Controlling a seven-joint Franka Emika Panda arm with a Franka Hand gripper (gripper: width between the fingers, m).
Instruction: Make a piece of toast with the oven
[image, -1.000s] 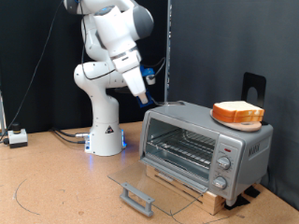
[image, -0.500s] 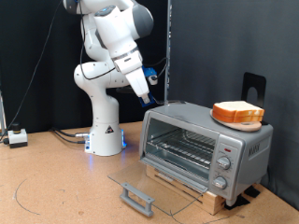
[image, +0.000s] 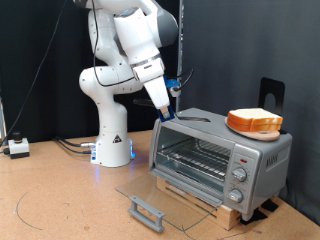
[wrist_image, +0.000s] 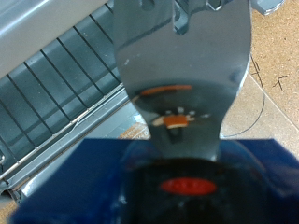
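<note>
The oven (image: 262, 158) stands on a wooden board at the exterior view's right. Its glass door (image: 165, 198) lies folded down flat, with the grey bar handle (image: 148, 212) in front. Inside, the wire rack (image: 198, 160) is bare. A piece of toast (image: 256, 117) rests on a pale beige plate (image: 250, 128) on top of the oven. My gripper (image: 168, 108) hangs just above the oven's top left corner, pointing down, with a flat silver tool in it. In the wrist view the silver oven top (wrist_image: 187, 47) and the rack (wrist_image: 56, 84) are close. A blurred dark blue mass (wrist_image: 84, 182) fills the near edge.
The white robot base (image: 112, 140) stands behind the oven's left side. A small white box with cables (image: 17, 147) sits at the far left of the wooden table (image: 60, 195). A black curtain backs the scene. A black bracket (image: 272, 92) stands behind the oven.
The arm has swung toward the exterior view's right and dipped, bringing the gripper from beside the oven to just over its top left corner. The toast and door have not moved.
</note>
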